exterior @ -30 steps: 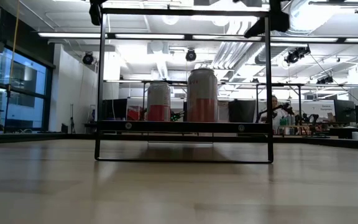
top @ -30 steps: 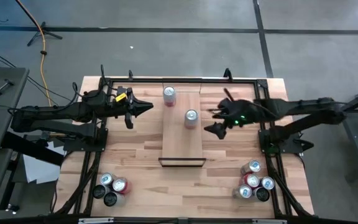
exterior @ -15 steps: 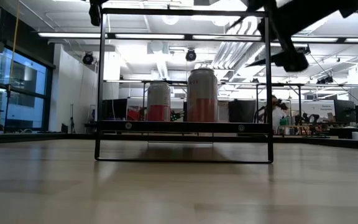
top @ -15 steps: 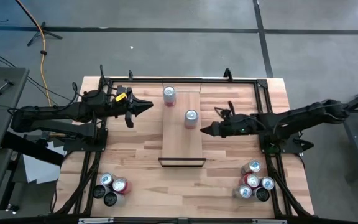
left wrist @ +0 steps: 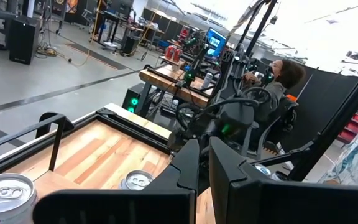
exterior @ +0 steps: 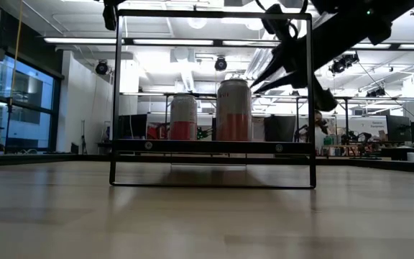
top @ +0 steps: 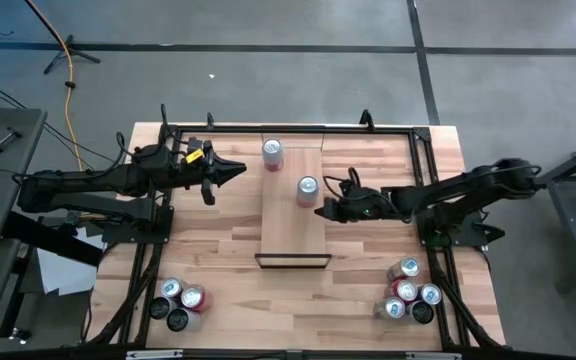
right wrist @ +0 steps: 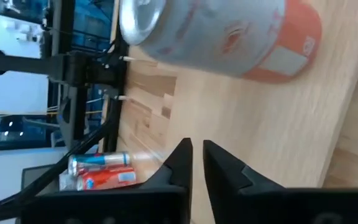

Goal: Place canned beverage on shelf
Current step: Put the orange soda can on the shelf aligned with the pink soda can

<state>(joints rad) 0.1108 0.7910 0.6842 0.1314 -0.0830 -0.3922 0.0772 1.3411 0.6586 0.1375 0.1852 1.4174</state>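
The shelf [top: 294, 225], a narrow light-wood plank on a thin black frame, lies mid-table. Two canned beverages stand upright on their bases on it: one [top: 272, 152] at its far end, one [top: 307, 188] nearer the middle. My right gripper [top: 319, 209] is shut with nothing between its fingers. It slants down at the shelf's right edge, just on the near-right side of the middle can [right wrist: 219, 31]. My left gripper [top: 240, 171] hangs shut and level to the left of the shelf's far end, pointing at it.
Several spare cans stand in a cluster at the near left corner [top: 178, 300], and several more at the near right corner [top: 409, 295]. A black frame [top: 298, 128] runs around the tabletop. A person [left wrist: 283, 74] sits beyond the table.
My right gripper has come down and moved toward the table's left edge, up to the shelf's right edge beside the middle can. It has rolled about its own axis, and its fingers have shut from wide open on nothing. Both cans stand unmoved.
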